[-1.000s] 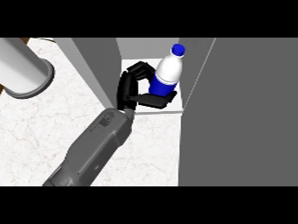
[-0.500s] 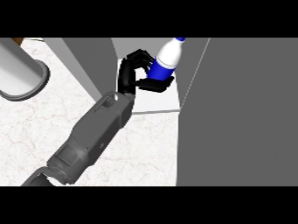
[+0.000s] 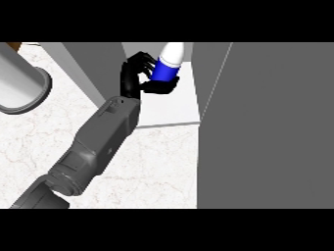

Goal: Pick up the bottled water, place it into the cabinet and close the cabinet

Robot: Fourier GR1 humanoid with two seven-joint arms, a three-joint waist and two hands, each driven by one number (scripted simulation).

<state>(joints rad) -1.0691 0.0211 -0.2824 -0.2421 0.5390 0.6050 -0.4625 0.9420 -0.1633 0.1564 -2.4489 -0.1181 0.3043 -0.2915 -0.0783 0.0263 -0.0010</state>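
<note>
Left hand [image 3: 142, 83] fingers curled around water bottle [image 3: 167, 68]; bottle tilted toward 1 o'clock, over white cabinet shelf [image 3: 173, 110]. Grey panel [image 3: 285, 122] at 3 o'clock.

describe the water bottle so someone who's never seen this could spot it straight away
Start at the big grey cabinet door filling the view's right side; just left of it is the open cabinet's pale shelf. Above that shelf, the black hand on the grey forearm curls round the bottled water. It is white with a blue band, the only blue thing in view.
</note>
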